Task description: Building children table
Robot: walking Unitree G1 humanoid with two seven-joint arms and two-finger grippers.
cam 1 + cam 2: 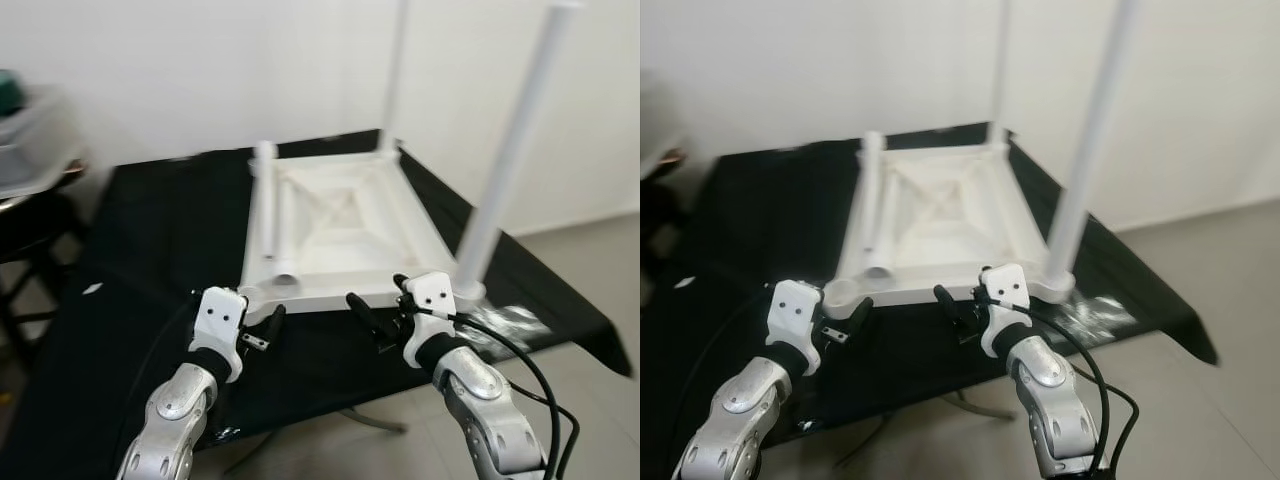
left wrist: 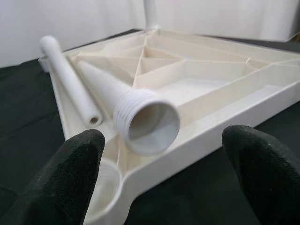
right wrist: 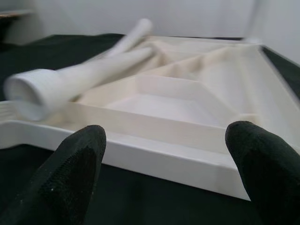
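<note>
Bright, even light with soft shadows and no glare. The head views are slightly motion-blurred. In the right wrist view, the loose leg point(image 3: 79, 70) is smeared and the black fingertips point(image 3: 70, 173) are sharp.

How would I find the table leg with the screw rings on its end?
Look at the black table, where a white tabletop lies upside down. Two loose legs rest along its left side, by the left tool. Choose the fatter threaded leg, ending in a wide, ridged, hollow mouth; the slim plain leg beside it has none.
</note>
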